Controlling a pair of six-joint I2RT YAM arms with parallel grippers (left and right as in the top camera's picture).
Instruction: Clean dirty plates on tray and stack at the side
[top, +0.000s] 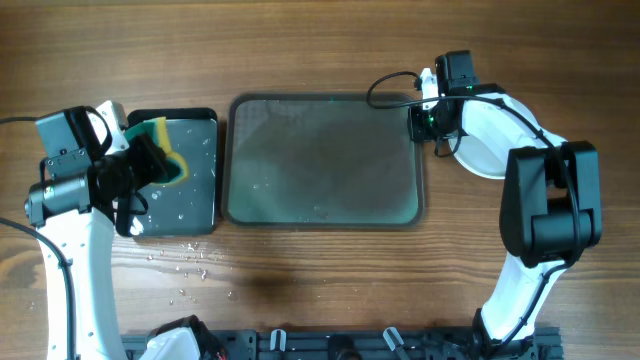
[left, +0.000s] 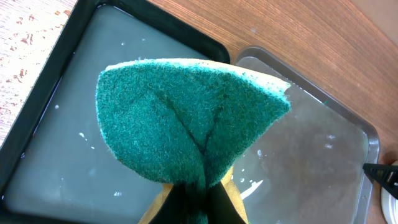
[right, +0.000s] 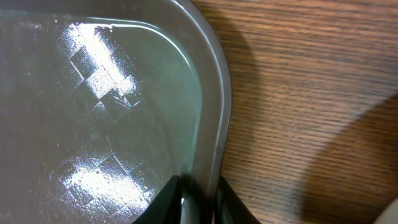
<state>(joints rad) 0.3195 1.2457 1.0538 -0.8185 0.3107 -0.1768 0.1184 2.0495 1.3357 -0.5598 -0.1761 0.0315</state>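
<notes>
The dirty plates (top: 478, 160), round, shallow and white, lie on the brown wooden table (top: 320, 280) just beside the right short edge of the large dark grey-green rectangular tray (top: 320, 160). My right arm crosses over them, so I cannot tell how many there are or whether they carry smudges. The grey-green tray sits in the middle of the table, and its floor shines wet, with a faint criss-cross sheen in the right wrist view.

My right gripper (top: 425, 120) is at the tray's far right corner. Its two dark fingers (right: 166, 198) stand close together, one inside the raised rim (right: 214, 112) and one outside it, nipping the rim between them.

To the left, nearly touching the grey-green tray, is a smaller, narrower glossy black tray (top: 195, 200) holding a thin film of water. My left gripper (top: 152, 162) hangs above it, clamped on a folded sponge (left: 186, 118) that has a green scouring face and a yellow foam back. The sponge fans out wide above the pinch point.

Small water droplets (top: 190, 262) speckle the wood in front of the black tray.
</notes>
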